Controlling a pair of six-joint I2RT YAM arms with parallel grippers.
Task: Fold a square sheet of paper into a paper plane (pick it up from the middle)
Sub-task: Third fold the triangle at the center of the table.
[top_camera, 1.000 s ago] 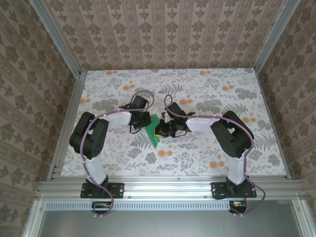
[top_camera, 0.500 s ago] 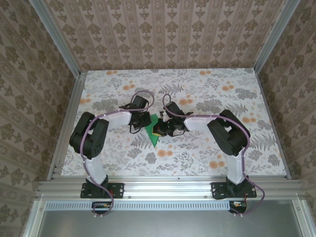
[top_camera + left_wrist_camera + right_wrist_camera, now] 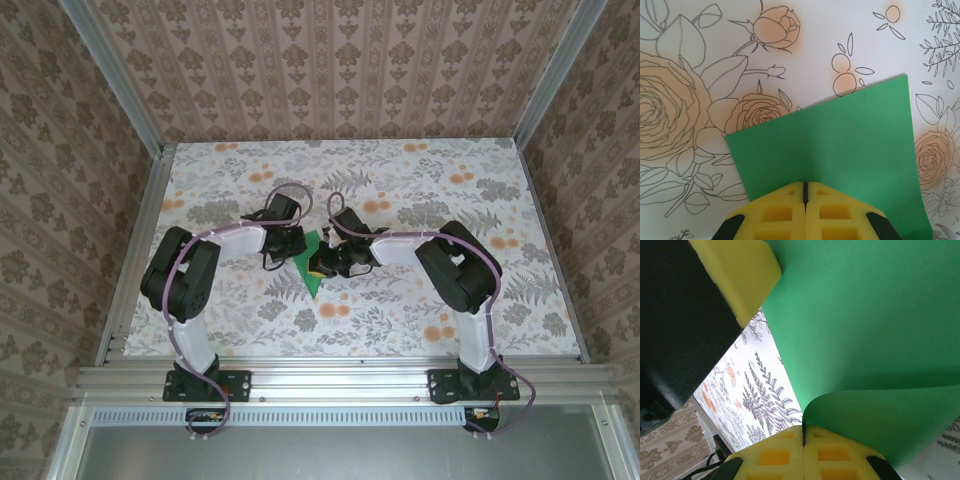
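The square sheet of paper (image 3: 312, 264) is bright green and sits between the two arms at the table's middle. In the left wrist view the sheet (image 3: 840, 145) spreads flat ahead of my left gripper (image 3: 804, 186), whose yellow jaws are shut on its near edge, with a faint crease running up from them. In the right wrist view the sheet (image 3: 865, 325) curls over into a rounded flap, and my right gripper (image 3: 803, 429) is shut on that flap's edge. From above, the left gripper (image 3: 297, 249) and right gripper (image 3: 326, 263) nearly touch across the paper.
The floral tablecloth (image 3: 420, 300) covers the table, and aluminium rails (image 3: 340, 378) run along the near edge. A yellow finger of the left gripper (image 3: 740, 275) and its dark body loom at the upper left of the right wrist view. Patterned walls enclose the table.
The right arm's elbow has shifted slightly left, toward the paper. Both grippers stay shut on the sheet at nearly the same spot.
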